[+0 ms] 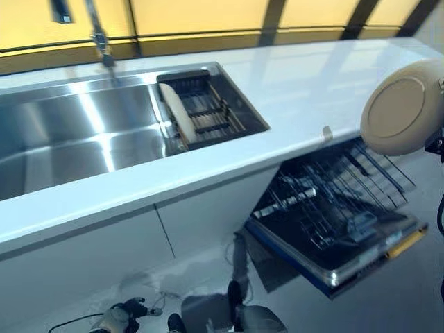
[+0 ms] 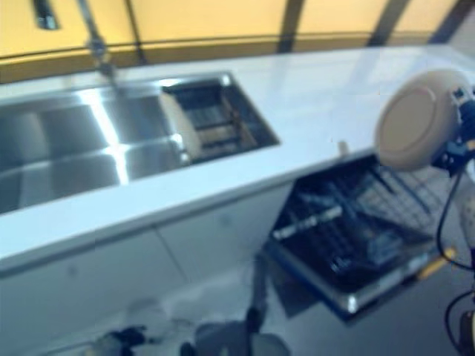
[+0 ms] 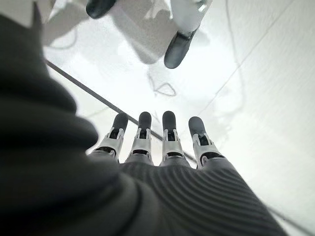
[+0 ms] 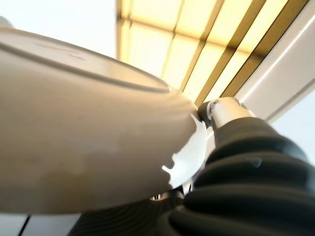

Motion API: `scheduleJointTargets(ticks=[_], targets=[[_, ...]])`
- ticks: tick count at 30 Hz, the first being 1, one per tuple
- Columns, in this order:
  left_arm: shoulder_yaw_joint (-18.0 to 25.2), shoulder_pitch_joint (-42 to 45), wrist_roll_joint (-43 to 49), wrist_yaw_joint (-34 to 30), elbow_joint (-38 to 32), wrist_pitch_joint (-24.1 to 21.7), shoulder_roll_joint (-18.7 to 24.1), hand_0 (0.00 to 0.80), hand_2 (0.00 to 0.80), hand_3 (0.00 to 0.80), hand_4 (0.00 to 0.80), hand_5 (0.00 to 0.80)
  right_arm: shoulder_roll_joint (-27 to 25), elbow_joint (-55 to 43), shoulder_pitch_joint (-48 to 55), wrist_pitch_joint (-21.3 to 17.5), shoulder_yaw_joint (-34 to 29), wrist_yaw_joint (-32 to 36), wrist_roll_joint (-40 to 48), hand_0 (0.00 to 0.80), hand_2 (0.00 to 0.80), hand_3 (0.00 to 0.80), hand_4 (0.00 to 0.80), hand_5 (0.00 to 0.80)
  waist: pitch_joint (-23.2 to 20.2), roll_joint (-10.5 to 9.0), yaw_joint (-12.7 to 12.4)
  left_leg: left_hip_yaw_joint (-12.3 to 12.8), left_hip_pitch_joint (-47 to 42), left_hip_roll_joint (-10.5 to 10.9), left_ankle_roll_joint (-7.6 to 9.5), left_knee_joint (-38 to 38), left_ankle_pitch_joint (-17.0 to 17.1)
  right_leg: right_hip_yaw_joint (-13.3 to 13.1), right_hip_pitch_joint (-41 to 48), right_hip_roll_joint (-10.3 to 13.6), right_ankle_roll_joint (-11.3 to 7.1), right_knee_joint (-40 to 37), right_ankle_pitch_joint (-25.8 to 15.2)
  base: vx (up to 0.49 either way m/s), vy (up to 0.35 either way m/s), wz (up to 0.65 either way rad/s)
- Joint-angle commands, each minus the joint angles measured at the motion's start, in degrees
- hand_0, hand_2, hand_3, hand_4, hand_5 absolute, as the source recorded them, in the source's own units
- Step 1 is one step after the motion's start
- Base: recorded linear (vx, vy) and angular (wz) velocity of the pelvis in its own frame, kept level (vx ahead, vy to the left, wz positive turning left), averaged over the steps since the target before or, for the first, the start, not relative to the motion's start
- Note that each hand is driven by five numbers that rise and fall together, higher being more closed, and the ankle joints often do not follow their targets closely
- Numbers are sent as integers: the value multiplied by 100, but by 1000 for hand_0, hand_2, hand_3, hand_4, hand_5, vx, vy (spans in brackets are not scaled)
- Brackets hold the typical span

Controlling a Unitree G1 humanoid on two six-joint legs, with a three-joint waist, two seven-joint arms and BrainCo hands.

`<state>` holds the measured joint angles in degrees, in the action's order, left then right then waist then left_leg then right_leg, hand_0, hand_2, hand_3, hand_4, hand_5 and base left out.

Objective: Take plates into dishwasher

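Plate [image 1: 406, 104], tilted on edge in the right hand [image 4: 221, 112], whose thumb pinches its rim, hangs well above the open dishwasher rack [image 1: 333, 201]; left hand [image 3: 162, 142] hangs slack.

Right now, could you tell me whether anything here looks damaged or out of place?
Nothing stands out. The right hand holds a beige plate above the open dishwasher rack, another plate stands in the sink's drying rack, and the left hand hangs idle.
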<state>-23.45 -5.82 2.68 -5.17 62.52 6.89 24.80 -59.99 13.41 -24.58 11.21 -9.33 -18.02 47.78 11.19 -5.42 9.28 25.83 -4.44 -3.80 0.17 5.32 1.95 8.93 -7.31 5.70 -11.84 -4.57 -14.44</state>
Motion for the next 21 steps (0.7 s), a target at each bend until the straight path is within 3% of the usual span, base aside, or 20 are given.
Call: scheduleJointTargets(ticks=[1, 2, 5, 7, 10, 12, 15, 21], targets=[[128, -118, -101, 41, 199, -95, 84, 0, 0, 0, 0, 0, -271, -286, -275, -597, -521, 37, -338, 800, 800, 800, 800, 800, 72, -68, -100, -146, -132, 105, -19, -32, -349, 392, 98, 738, -88, 518, 57, -48, -28, -93], [167, -105, -137, 74, 165, -113, 73, 0, 0, 0, 0, 0, -246, -311, -211, -608, -533, 15, -456, 800, 800, 800, 800, 800, 78, -32, -144, -79, -190, 52, -36, -47, -465, 579, 173, 755, -162, 582, 177, -43, -36, -107], [233, -47, -134, 187, 74, -144, 41, 0, 0, 0, 0, 0, -231, -399, -29, -556, -567, -16, -692, 800, 800, 800, 800, 800, 113, -49, -230, 208, -159, -67, -35, -77, -413, 994, 219, 745, -97, 735, 355, -52, -112, -91], [288, -11, -53, 218, 28, -128, 40, 0, 0, 0, 0, 0, -193, -514, 230, -561, -616, -19, -725, 800, 800, 800, 800, 800, 122, -71, -221, 301, -146, -119, -22, -91, -394, 1057, 234, 705, -53, 804, 488, 14, -173, -89], [311, 1, 41, 188, 28, -164, 38, 0, 0, 0, 0, 0, -72, -764, 862, -566, -843, 52, -870, 800, 800, 800, 800, 800, 116, -47, -89, 126, -105, -213, -56, -99, -322, 658, 336, 637, 57, 819, 758, 82, -238, -52], [217, -76, 117, 144, 89, -210, 21, 0, 0, 0, 0, 0, 123, -950, 1257, -557, -1003, 111, -971, 800, 800, 800, 800, 800, 104, 16, 50, -109, -67, -266, -97, -81, -307, 223, 336, 582, 97, 823, 936, 106, -228, 26], [157, -181, 69, 154, 189, -252, -45, 0, 0, 0, 0, 0, 428, -1019, 1352, -581, -947, 268, -1330, 800, 800, 800, 800, 800, 93, 76, 139, -127, -24, -322, -237, -55, -245, 126, 379, 451, 146, 522, 959, 42, -265, 37], [161, -273, 47, 229, 154, -496, -349, 0, 0, 0, 0, 0, 682, -1084, 815, -358, -367, 215, -1863, 800, 800, 800, 800, 800, 307, 258, 127, -238, 146, -521, -494, -64, 84, 81, 306, 240, 429, 385, 968, 9, -234, 6]])
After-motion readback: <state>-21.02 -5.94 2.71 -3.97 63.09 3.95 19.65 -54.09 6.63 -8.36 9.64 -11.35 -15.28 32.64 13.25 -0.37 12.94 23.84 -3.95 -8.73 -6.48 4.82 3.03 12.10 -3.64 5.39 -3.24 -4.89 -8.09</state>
